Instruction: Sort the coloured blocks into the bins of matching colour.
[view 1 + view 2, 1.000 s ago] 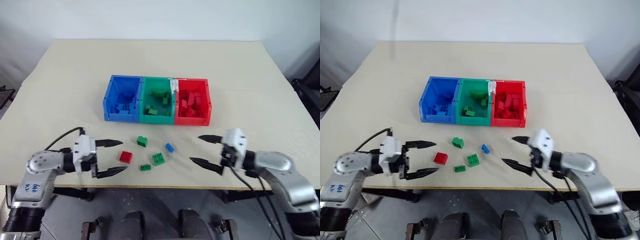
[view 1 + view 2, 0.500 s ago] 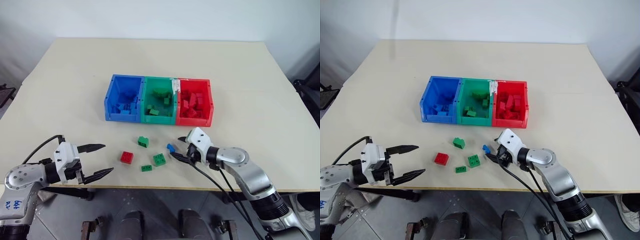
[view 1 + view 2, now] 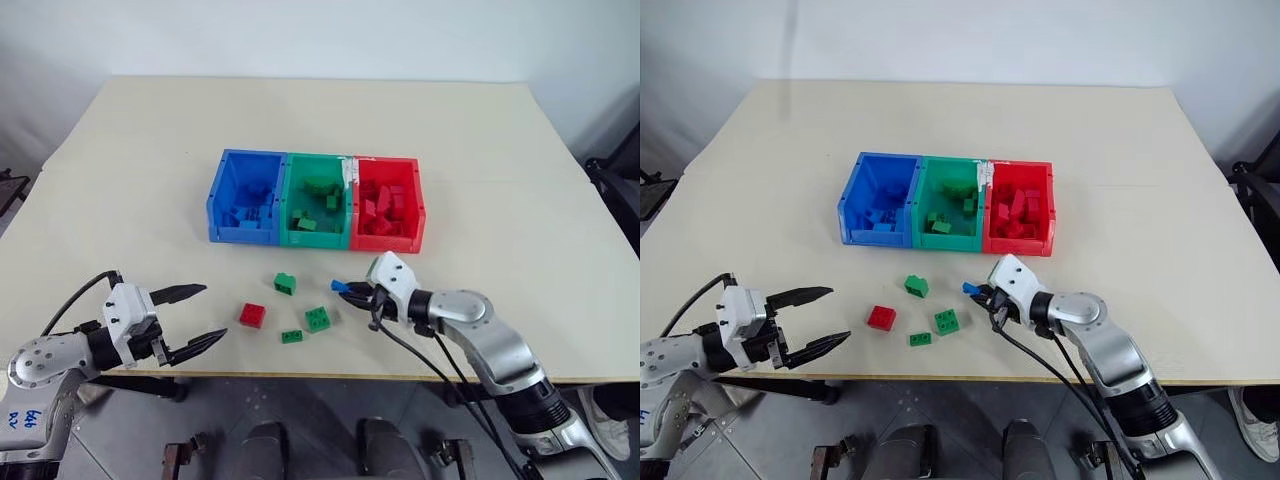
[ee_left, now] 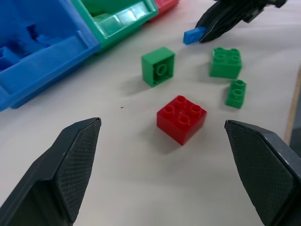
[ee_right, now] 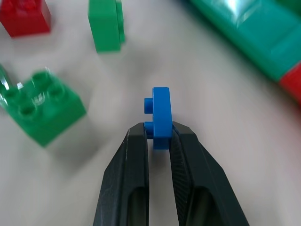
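Right gripper [image 5: 160, 134] clamped on blue brick [image 5: 160, 115], bare counter [image 3: 480, 230] between it and the bins [image 3: 316, 198] ahead. Left gripper [image 4: 164, 155] apart near counter's front edge, red brick [image 4: 181, 118] just ahead.

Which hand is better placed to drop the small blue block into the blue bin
The right hand. It is shut on the blue block, so it need only carry it to the blue bin. The left hand is open with nothing in it, near the table's front edge beside the red block.
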Action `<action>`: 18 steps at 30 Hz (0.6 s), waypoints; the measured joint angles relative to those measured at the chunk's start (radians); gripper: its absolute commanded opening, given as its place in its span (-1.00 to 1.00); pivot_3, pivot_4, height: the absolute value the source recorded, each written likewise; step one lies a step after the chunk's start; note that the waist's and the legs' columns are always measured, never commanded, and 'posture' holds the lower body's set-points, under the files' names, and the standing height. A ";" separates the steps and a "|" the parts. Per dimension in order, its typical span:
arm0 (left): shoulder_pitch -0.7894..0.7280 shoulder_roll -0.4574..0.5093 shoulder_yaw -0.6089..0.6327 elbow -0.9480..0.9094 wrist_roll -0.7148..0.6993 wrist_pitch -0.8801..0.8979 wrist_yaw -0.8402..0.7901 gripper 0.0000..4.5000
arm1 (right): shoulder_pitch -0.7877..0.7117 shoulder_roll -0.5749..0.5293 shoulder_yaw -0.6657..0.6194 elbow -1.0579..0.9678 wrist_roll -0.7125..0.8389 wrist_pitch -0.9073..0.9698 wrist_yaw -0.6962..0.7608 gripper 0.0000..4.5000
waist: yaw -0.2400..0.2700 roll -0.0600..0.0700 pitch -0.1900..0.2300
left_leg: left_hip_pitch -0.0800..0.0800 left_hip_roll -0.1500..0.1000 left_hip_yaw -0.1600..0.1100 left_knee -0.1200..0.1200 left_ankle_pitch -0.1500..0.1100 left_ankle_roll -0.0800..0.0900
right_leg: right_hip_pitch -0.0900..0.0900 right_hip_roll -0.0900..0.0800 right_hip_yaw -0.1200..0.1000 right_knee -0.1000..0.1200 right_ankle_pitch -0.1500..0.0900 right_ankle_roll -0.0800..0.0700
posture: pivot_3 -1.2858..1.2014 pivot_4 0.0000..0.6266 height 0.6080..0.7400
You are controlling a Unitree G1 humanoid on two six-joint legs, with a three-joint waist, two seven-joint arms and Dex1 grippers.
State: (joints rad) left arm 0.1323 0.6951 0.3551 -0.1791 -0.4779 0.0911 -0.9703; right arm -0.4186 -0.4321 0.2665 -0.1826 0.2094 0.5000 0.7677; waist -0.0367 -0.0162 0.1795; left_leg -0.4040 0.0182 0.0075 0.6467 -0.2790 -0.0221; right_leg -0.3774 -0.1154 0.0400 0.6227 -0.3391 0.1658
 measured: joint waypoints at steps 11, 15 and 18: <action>0.155 -0.106 0.147 -0.092 -0.040 0.041 0.169 1.00 | -0.528 0.352 0.032 0.431 -0.036 -0.019 -0.082 -0.88 | -0.020 0.000 0.000 | 0.000 0.003 0.000 -0.001 -0.002 -0.005 | -0.006 0.000 -0.006 0.006 -0.003 -0.006 | 0.03 -0.52 1.00; 0.162 -0.109 0.154 -0.097 -0.039 0.040 0.178 1.00 | -0.665 0.432 0.038 0.725 -0.118 -0.171 -0.152 -0.88 | -0.023 0.000 0.000 | -0.001 0.003 0.002 -0.001 -0.002 -0.005 | -0.007 0.000 -0.007 0.007 -0.002 -0.007 | 0.03 -0.52 1.00; 0.159 -0.111 0.153 -0.116 -0.039 0.040 0.188 1.00 | -0.719 0.462 0.023 0.850 -0.142 -0.262 -0.173 -0.44 | -0.025 0.000 0.000 | -0.001 0.004 0.003 -0.002 -0.002 -0.008 | -0.007 0.001 -0.008 0.009 -0.002 -0.007 | 0.03 -0.52 1.00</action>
State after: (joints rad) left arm 0.2916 0.5844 0.5086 -0.2949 -0.5173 0.1309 -0.7821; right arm -1.1375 0.0300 0.2894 0.6677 0.0672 0.2376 0.5948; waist -0.0622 -0.0162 0.1794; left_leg -0.4049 0.0226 0.0106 0.6446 -0.2815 -0.0300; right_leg -0.3849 -0.1147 0.0316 0.6313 -0.3415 0.1588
